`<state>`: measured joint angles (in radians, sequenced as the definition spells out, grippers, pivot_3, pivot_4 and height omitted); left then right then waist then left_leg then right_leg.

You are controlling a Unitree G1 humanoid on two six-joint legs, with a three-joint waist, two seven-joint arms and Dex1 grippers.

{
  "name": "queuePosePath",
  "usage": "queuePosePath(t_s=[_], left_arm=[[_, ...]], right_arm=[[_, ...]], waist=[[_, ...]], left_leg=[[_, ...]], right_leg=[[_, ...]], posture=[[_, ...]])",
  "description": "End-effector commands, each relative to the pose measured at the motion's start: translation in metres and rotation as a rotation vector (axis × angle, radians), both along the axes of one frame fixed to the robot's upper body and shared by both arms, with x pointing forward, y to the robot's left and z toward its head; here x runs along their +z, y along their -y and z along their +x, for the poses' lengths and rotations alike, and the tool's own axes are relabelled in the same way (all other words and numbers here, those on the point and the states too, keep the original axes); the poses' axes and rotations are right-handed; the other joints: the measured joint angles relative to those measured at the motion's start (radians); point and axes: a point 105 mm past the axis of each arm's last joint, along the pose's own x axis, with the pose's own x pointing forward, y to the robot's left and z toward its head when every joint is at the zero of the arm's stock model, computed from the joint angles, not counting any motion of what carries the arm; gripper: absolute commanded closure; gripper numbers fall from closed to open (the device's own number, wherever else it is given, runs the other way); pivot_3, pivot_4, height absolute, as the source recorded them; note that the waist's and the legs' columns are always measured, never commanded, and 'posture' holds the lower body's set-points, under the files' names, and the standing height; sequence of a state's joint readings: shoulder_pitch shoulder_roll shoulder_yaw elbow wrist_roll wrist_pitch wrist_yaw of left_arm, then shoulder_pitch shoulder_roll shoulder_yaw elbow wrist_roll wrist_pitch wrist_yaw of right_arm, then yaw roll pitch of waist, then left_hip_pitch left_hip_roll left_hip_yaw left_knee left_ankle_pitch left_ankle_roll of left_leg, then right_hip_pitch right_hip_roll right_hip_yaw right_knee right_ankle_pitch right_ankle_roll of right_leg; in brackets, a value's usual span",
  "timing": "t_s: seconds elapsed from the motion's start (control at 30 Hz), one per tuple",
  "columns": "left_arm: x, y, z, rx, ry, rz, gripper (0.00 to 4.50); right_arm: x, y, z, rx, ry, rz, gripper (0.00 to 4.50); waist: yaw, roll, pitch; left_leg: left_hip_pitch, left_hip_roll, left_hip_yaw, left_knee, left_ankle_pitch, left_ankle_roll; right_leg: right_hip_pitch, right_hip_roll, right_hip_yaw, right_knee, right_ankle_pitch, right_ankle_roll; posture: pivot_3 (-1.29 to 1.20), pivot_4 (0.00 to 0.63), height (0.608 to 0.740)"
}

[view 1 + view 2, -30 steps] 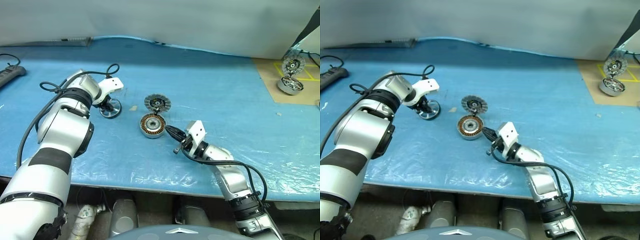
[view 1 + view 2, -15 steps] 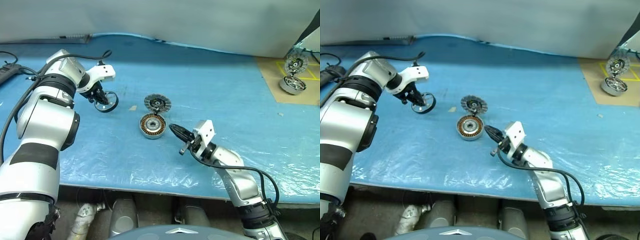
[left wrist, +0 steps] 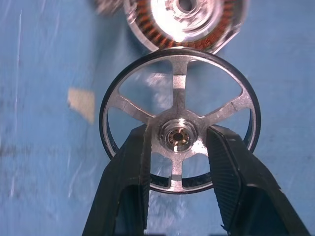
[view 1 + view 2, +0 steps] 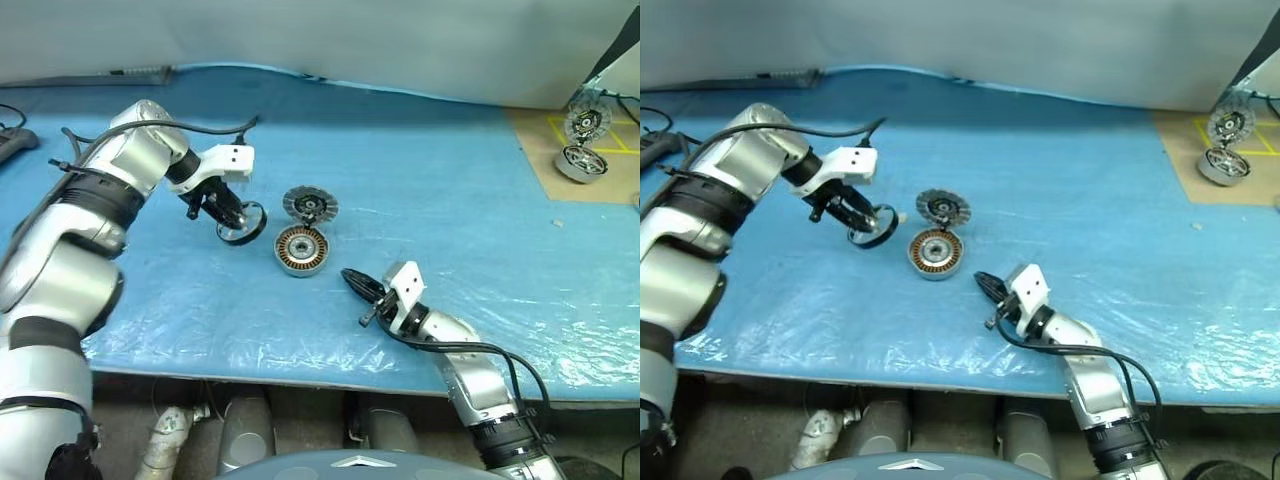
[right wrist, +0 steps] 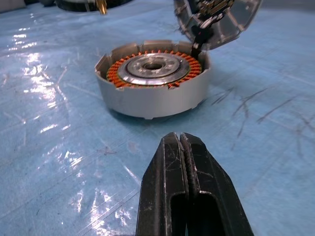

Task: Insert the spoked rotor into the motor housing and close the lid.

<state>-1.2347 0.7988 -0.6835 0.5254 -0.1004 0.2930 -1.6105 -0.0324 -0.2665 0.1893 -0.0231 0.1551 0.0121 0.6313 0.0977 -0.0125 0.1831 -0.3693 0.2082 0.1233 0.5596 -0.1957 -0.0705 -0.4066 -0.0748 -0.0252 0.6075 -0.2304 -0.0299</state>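
My left gripper (image 4: 232,213) is shut on the hub of the spoked rotor (image 4: 241,222), a silver wheel with a dark rim, held tilted above the blue sheet just left of the motor housing (image 4: 303,250). In the left wrist view both fingers (image 3: 129,182) pinch the rotor's hub (image 3: 178,138), with the housing's copper windings (image 3: 187,22) beyond it. The housing lies open, its ribbed lid (image 4: 310,205) standing up at its far side. My right gripper (image 4: 356,283) is shut and empty, low over the sheet to the housing's right; its own view has the housing (image 5: 152,78) straight ahead.
A blue plastic sheet (image 4: 440,190) covers the table. A second motor unit (image 4: 581,162) with its lid up sits on tan cardboard at the far right. A small tan scrap (image 3: 81,103) lies on the sheet near the rotor. A black power strip (image 4: 12,142) is at the far left.
My left gripper has lifted the rotor off the sheet and carried it right, toward the housing, rolling its wrist. The right gripper has sunk slightly and stays shut.
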Motion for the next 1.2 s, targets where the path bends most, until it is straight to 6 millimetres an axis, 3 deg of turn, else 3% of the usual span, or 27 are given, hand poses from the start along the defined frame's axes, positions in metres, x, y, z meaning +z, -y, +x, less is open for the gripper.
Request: queuePosePath(t_s=[0.03, 0.23, 0.47, 0.63, 0.87, 1.2], left_arm=[[0.013, 0.025, -0.014, -0.124, 0.003, -0.077, 3.13], [0.021, 0.05, -0.02, -0.198, 0.001, -0.175, 3.13], [-0.007, 0.067, -0.006, -0.186, 0.041, -0.168, 3.13], [-0.02, 0.066, 0.005, -0.177, 0.087, -0.122, 3.13], [-0.022, 0.063, 0.016, -0.148, 0.112, -0.094, 3.13], [-0.028, 0.062, 0.015, -0.179, 0.097, -0.06, 3.13]], right_arm=[[0.006, -0.007, 0.0, 0.021, 0.043, 0.01, 4.5], [0.004, -0.011, 0.001, 0.022, 0.044, 0.011, 4.5], [0.006, -0.012, 0.002, 0.02, 0.053, 0.01, 4.5], [0.008, -0.014, 0.001, 0.026, 0.061, 0.014, 4.5], [0.009, -0.016, 0.002, 0.029, 0.059, 0.018, 4.5], [0.009, -0.018, 0.004, 0.031, 0.058, 0.012, 4.5]], waist=[[0.001, 0.0, 0.0], [-0.003, 0.001, 0.0], [-0.006, 0.001, 0.0], [-0.004, 0.001, 0.0], [-0.002, 0.001, 0.0], [-0.003, 0.001, 0.0]], left_leg=[[0.0, 0.0, 0.0, 0.0, 0.0, 0.0], [0.002, 0.0, 0.0, 0.003, 0.0, 0.0], [0.001, -0.001, 0.0, 0.004, 0.0, 0.0], [0.001, -0.001, 0.0, 0.004, 0.0, 0.0], [0.001, -0.001, 0.0, 0.005, 0.0, 0.0], [0.002, -0.001, 0.0, 0.005, 0.0, 0.0]], right_leg=[[0.001, 0.0, 0.0, 0.0, 0.0, 0.0], [0.001, 0.0, 0.001, 0.001, 0.0, 0.0], [0.002, 0.0, 0.002, 0.001, 0.003, 0.004], [0.002, 0.0, 0.001, 0.002, 0.003, 0.004], [0.002, 0.0, 0.001, 0.002, 0.003, 0.004], [0.002, 0.0, 0.002, 0.004, 0.003, 0.004]], posture=[[0.0, 0.15, 0.74], [0.0, 0.15, 0.74], [0.0, 0.15, 0.74], [0.0, 0.15, 0.74], [0.0, 0.15, 0.74], [0.0, 0.15, 0.74]])
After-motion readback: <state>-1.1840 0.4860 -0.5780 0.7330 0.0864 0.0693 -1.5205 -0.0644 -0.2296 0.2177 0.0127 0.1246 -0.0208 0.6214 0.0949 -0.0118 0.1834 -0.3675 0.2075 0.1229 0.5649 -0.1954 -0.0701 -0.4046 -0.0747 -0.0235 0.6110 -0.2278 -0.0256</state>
